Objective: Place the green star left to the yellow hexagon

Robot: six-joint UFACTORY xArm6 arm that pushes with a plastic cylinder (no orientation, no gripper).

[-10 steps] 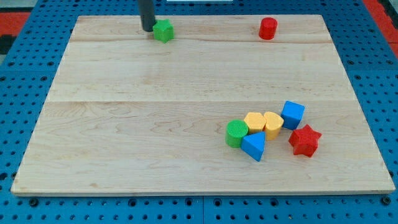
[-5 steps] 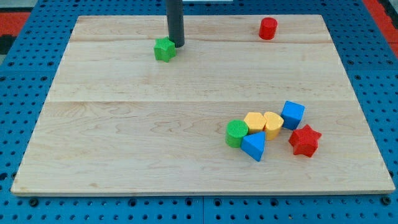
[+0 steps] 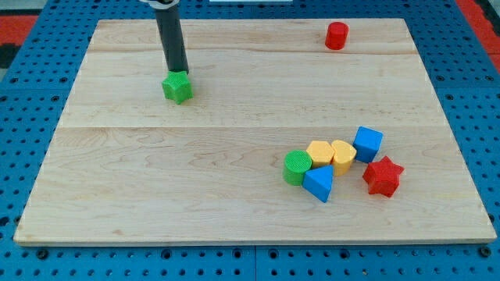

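my tip [image 3: 179, 72]: lower end of the dark rod, the arm's end effector; it comes down from the view's top and meets the surface at the top edge of the green star
end effector state: a bare rod with nothing that opens or closes, so it grasps nothing; the tip looks to be touching the green star's top side, though whether it truly presses on it i cannot tell
green star [image 3: 177, 87]: just below my tip toward the view's bottom, flat on the surface, in the upper left part of the board
yellow hexagon [image 3: 319, 153]: far from my tip, toward the view's right and bottom, well apart from the green star; it sits inside a cluster of blocks
green cylinder [image 3: 297, 167]: touching the yellow hexagon on its left and lower side, the cluster block nearest my tip
blue triangle [image 3: 319, 183]: just below the yellow hexagon, beside the green cylinder
yellow block [image 3: 343, 154]: rounded shape, right against the yellow hexagon's right side
blue cube [image 3: 367, 144]: right of the yellow block, touching or nearly so
red star [image 3: 383, 176]: below the blue cube, farthest of the cluster from my tip
red cylinder [image 3: 337, 35]: alone near the view's top, well to the right of my tip
surface [image 3: 156, 179]: pale wooden board carrying every block
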